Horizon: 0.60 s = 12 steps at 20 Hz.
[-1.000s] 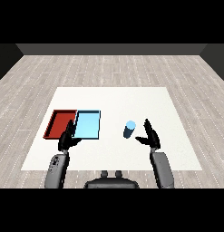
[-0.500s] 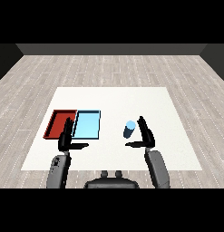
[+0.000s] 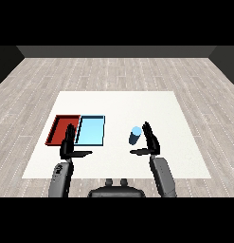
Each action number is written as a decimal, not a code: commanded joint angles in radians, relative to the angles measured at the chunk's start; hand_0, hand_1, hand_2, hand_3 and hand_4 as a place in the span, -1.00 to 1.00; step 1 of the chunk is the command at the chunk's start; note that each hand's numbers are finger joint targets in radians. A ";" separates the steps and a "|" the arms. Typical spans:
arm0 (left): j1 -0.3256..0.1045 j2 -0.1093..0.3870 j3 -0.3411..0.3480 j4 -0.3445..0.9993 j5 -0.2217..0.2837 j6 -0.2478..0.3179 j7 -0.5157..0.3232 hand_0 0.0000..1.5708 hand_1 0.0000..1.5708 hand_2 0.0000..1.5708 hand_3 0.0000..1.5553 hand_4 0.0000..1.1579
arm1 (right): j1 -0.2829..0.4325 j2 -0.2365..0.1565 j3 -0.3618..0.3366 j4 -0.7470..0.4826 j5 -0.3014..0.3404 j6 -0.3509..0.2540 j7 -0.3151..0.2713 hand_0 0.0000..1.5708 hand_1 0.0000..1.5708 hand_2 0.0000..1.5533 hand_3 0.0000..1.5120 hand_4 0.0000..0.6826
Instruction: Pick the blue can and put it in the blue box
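My right hand (image 3: 149, 142) stands upright on the head view just to the right of the blue can (image 3: 134, 135), fingers straight and pointing away from me, thumb stretched out toward the left below the can. I see nothing curled round the can; the fingers sit right beside it, and I cannot tell whether they touch it. The can itself stands on the white table (image 3: 151, 107), right of the two trays and apart from them, its lighter top turned up toward me.

My left hand (image 3: 68, 144) is likewise spread flat and holding nothing, fingers straight up, thumb out to the right. From here it overlaps the near edge of the red tray (image 3: 59, 127), where that tray meets the light blue tray (image 3: 91, 130). The two trays lie side by side and touching, red on the left, blue on the right. Both grey forearms come up from the lower corners.
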 commanded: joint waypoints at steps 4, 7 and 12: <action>0.003 -0.022 -0.019 -0.015 -0.027 0.028 -0.012 -1.00 -1.00 -1.00 -1.00 -1.00 | -0.033 0.002 -0.020 0.063 0.023 -0.002 -0.029 -1.00 -1.00 -1.00 -1.00 -1.00; 0.065 -0.044 -0.103 -0.100 -0.038 0.063 0.026 -1.00 -1.00 -1.00 -1.00 -1.00 | -0.038 -0.019 -0.046 0.053 -0.002 0.016 -0.006 -1.00 -1.00 -1.00 -1.00 -1.00; 0.013 0.024 0.016 -0.016 0.008 -0.020 -0.017 -1.00 -1.00 -1.00 -1.00 -1.00 | -0.111 0.006 -0.055 0.187 -0.031 -0.008 -0.036 -1.00 -1.00 -1.00 -1.00 -1.00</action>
